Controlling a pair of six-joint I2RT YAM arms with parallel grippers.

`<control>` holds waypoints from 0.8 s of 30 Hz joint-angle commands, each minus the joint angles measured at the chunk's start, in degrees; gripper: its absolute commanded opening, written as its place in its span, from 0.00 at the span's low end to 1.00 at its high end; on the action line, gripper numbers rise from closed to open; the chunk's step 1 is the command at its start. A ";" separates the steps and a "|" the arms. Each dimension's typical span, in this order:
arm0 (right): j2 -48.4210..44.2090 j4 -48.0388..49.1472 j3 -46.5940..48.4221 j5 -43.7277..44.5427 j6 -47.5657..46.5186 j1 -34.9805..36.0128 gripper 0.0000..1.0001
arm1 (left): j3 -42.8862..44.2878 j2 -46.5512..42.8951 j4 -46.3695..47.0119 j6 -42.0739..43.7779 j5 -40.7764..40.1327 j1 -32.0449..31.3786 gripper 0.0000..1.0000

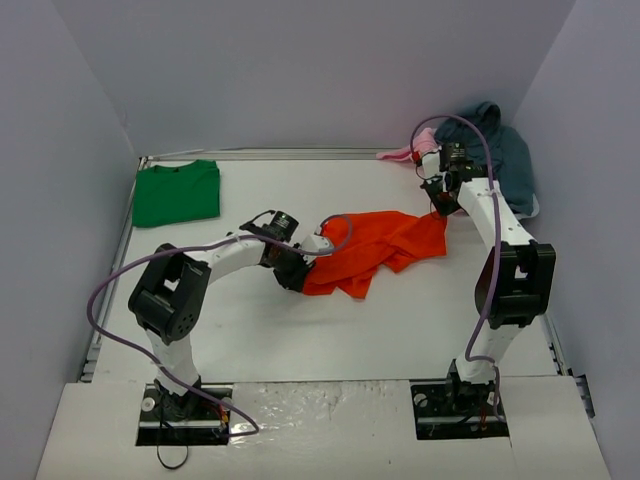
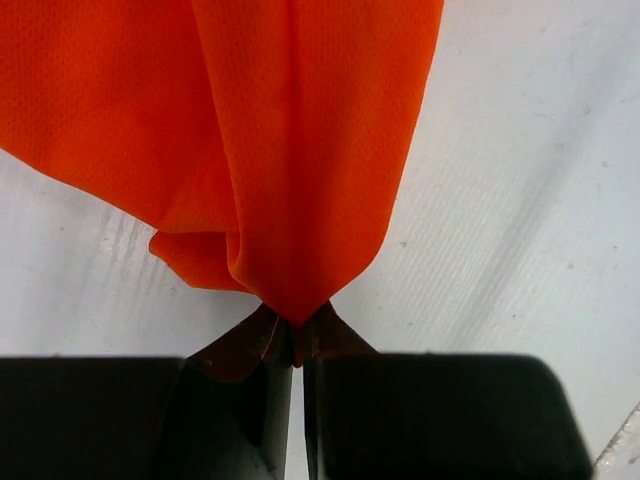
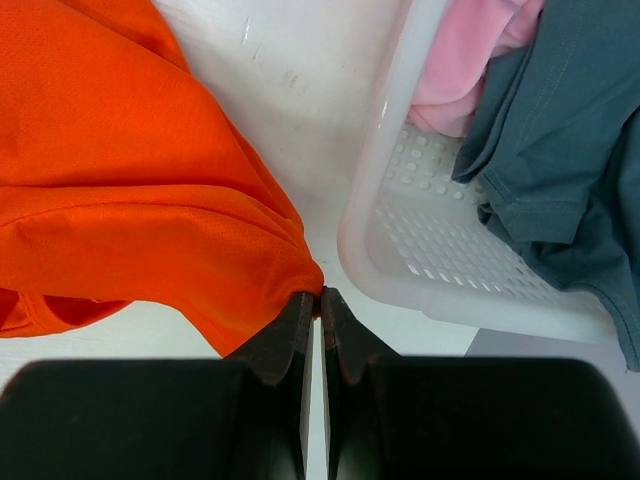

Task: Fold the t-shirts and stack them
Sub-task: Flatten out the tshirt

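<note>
T-shirt in solid green, the green t-shirt (image 1: 177, 193), is seen folded flat at the far left of the table (image 1: 400, 330), well apart from both arms. Nearer the middle, the left gripper (image 2: 296, 325) is shut tight on a bunched fold of the orange t-shirt (image 1: 380, 245), with the cloth pinched between the dark fingertips and fanning out from them. The orange t-shirt is spread crumpled and unfolded across the table centre, stretched between the two grippers. At its right end, a corner of the shirt is nipped by the right gripper (image 3: 320, 300), jaws closed with no gap. Just beside that gripper, a white perforated basket (image 3: 390, 250) is placed at the far right corner, with a pink cloth (image 3: 470, 60) and a grey-blue garment (image 3: 560, 150) hanging over its rim.
</note>
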 commanded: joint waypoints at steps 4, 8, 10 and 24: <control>-3.57 -0.70 -0.73 -0.14 0.66 -0.46 0.00 | 1.51 -7.07 0.42 1.17 -8.34 1.31 0.02; -6.73 -1.75 -0.29 -3.03 0.57 -0.37 0.00 | 3.71 -12.26 -2.99 2.49 -14.85 4.73 0.02; -8.83 -2.02 0.41 -4.00 0.48 -0.37 0.00 | 4.76 -16.12 -3.53 2.41 -19.23 7.02 0.02; -24.39 -2.81 11.21 -11.91 2.15 0.16 0.00 | 12.05 -32.39 -8.27 -1.46 -31.74 9.92 0.02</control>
